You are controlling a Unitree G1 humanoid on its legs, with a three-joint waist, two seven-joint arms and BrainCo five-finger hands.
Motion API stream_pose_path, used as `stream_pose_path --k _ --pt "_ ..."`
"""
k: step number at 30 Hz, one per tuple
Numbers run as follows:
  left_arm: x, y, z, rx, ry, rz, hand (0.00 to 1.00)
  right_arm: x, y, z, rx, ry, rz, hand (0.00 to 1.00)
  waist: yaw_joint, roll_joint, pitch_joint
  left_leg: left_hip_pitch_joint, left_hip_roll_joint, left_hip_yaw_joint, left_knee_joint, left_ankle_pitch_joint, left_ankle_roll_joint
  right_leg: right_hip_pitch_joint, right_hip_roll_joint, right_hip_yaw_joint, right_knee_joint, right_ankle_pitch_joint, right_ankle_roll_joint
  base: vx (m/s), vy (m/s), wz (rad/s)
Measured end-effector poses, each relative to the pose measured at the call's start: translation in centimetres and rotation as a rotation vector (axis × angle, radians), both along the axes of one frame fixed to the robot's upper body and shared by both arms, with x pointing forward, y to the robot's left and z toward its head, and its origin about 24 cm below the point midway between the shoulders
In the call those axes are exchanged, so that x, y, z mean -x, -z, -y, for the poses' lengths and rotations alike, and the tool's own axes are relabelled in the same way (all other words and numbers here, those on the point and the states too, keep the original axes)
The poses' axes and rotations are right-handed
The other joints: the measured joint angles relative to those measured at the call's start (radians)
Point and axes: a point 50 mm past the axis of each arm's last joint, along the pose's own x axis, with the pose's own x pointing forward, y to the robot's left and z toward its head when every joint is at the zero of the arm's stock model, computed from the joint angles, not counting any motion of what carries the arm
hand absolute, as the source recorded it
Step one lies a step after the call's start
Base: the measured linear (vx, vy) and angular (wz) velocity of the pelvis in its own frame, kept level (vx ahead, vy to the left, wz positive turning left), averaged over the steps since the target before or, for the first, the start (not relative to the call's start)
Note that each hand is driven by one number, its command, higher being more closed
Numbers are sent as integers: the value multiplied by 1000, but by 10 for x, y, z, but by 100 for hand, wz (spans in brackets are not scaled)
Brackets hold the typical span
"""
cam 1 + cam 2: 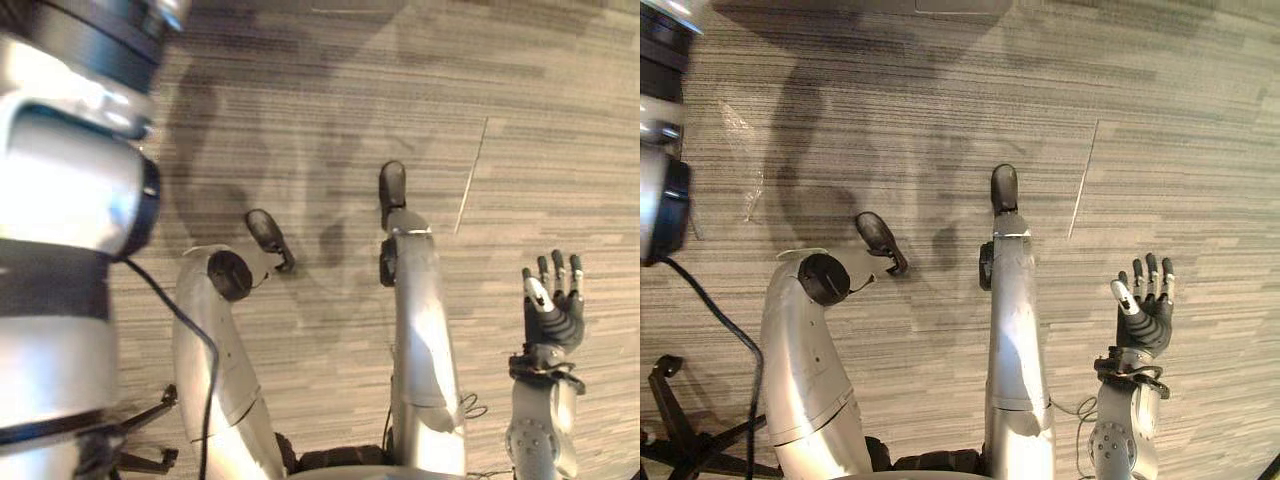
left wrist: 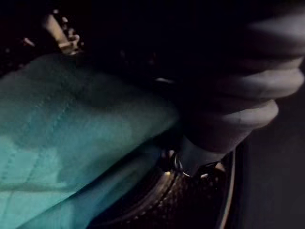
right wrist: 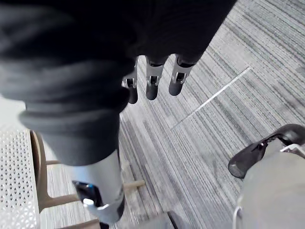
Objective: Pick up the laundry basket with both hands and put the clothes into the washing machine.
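Teal soft cloth [image 2: 71, 143] lies limp on perforated metal washer drum [image 2: 162, 202]: light, floppy, best bunched at a fold. Left hand [image 2: 228, 109] grip: cannot tell. Right hand [image 1: 1145, 305] released, fingers straight, above grey striped carpet floor [image 1: 330, 100], right.

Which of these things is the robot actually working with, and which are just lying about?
Job: teal cloth; washing machine drum; open right robot hand.
Lying about: white perforated chair with wooden frame; black stand.
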Motion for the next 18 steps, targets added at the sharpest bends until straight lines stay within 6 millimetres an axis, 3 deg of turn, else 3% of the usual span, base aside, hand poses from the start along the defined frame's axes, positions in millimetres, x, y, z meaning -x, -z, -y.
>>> stream_pose_path --k 3,6,10,14,18 --pt "-11 20 16 -33 23 -49 0 -2 -5 4 12 22 8 0 9 0 0 16 -19 0 -11 2 -2 15 -21 -4 5 -9 -2 -27 16 22" --pt "-15 25 16 -42 17 -66 0 -3 -5 4 -1 40 13 0 11 0 0 23 -27 -5 -19 3 -3 26 -31 -13 6 -17 -4 -27 21 12" --pt "-34 51 14 -83 7 -168 0 -3 -4 3 -26 57 21 0 14 0 0 23 -57 -35 -25 13 -20 34 -55 -36 38 -44 -5 -8 4 27" --pt "-63 102 4 -58 24 -347 0 -5 -5 0 -53 61 32 0 24 -1 0 31 -95 -70 -25 30 -37 43 -93 -63 103 -97 -21 2 -36 49" --pt "-88 172 -18 98 55 -564 0 -5 -2 1 -63 76 14 0 28 -1 -1 66 -144 -115 -26 48 -68 80 -141 -91 185 -164 -47 -24 -93 60"
